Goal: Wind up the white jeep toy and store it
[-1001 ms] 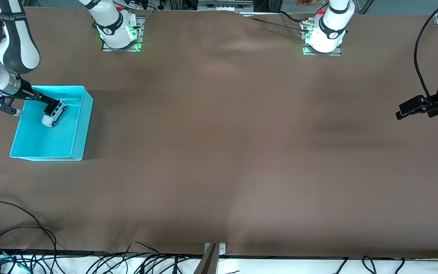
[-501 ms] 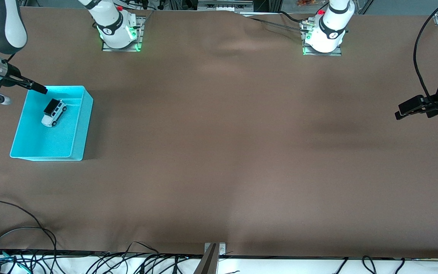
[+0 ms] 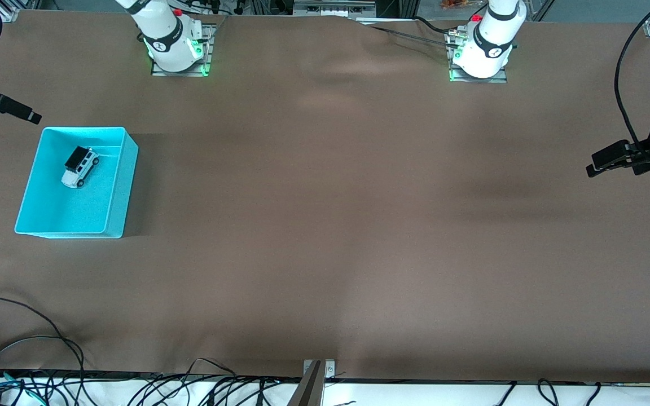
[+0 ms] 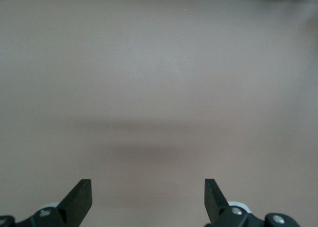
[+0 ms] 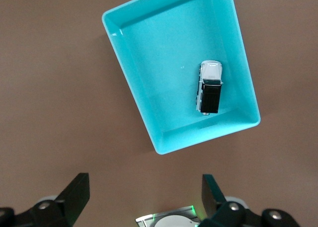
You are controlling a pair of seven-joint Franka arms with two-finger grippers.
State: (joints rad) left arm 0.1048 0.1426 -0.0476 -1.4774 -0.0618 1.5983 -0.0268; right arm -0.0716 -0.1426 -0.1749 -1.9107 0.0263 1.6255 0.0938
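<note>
My right hand (image 5: 144, 197) hangs in the air with its fingers (image 5: 77, 189) spread wide and nothing between them; it is over the bare desk (image 3: 325, 225) just past the bin (image 3: 122, 186), off the bin's edge that lies farthest from the front camera, at the right arm's end of the desk. In the front view a dark finger (image 3: 6, 106) and part of its black body show at the picture's edge, above that corner of the bin. The bin is turquoise, open-topped and rectangular, and it sits flat on the brown desk cover. The jeep (image 3: 79, 167) stands on its wheels on the bin's floor, in the part of the bin farther from the front camera, near the bin's wall there but not against it as far as I can tell; its black roof faces up and its white body sits at an angle to the bin's walls. From my right wrist I see it whole, the jeep (image 5: 208, 87) apart from my fingers. My left hand (image 3: 613, 160) waits over bare desk at the left arm's end, well apart from the bin, fingers (image 4: 79, 197) wide and empty, with only brown cover under it.
</note>
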